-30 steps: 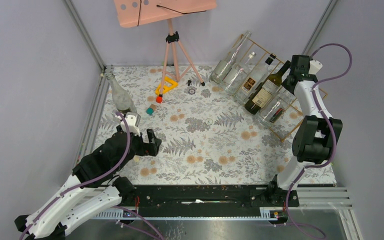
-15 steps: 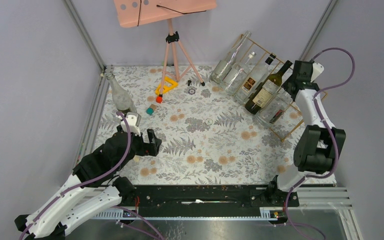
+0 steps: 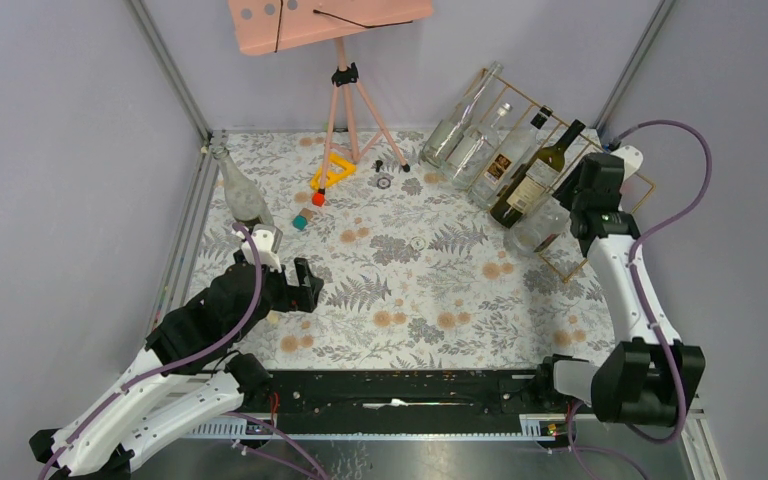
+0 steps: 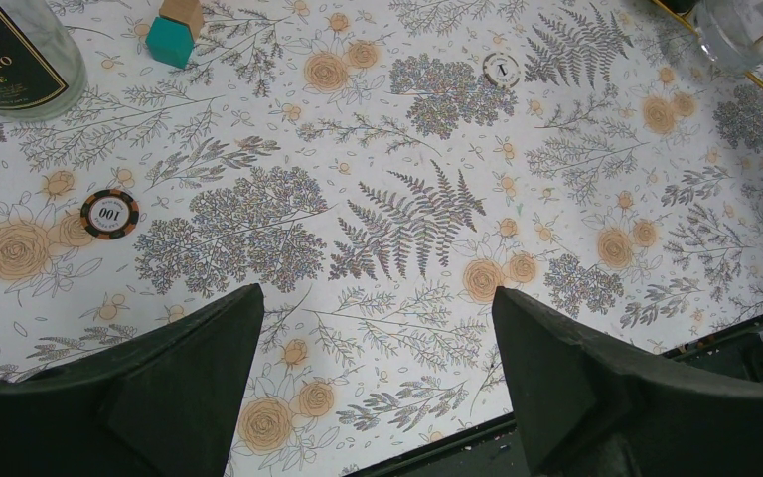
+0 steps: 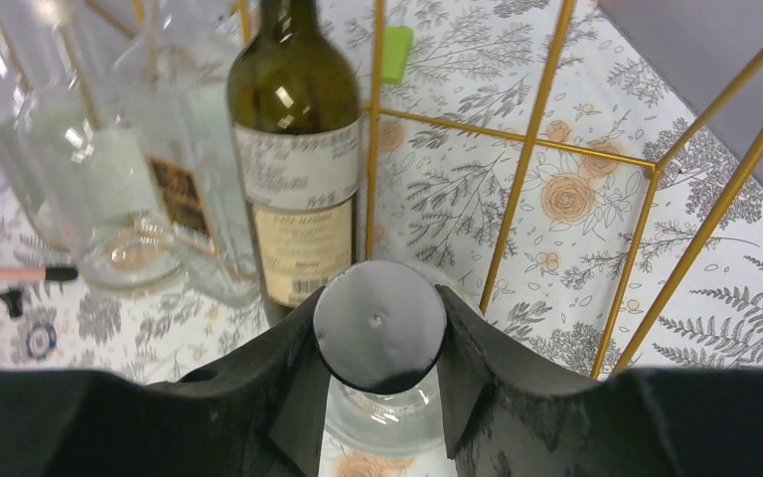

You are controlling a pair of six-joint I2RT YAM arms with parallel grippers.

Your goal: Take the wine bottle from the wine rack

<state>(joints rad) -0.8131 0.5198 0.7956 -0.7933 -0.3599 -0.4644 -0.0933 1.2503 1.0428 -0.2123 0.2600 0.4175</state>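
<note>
At the wine rack [image 5: 370, 179] rim, right tool [image 5: 380, 333] pinches clear bottle's [image 3: 540, 222] cap; left tool [image 4: 376, 308] gapes empty.

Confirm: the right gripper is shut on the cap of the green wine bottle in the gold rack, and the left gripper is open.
Wrong bottle. The right gripper is shut on the grey cap of the clear bottle in the gold rack; the green wine bottle lies beside it, as the right wrist view shows. The left gripper is open.
</note>
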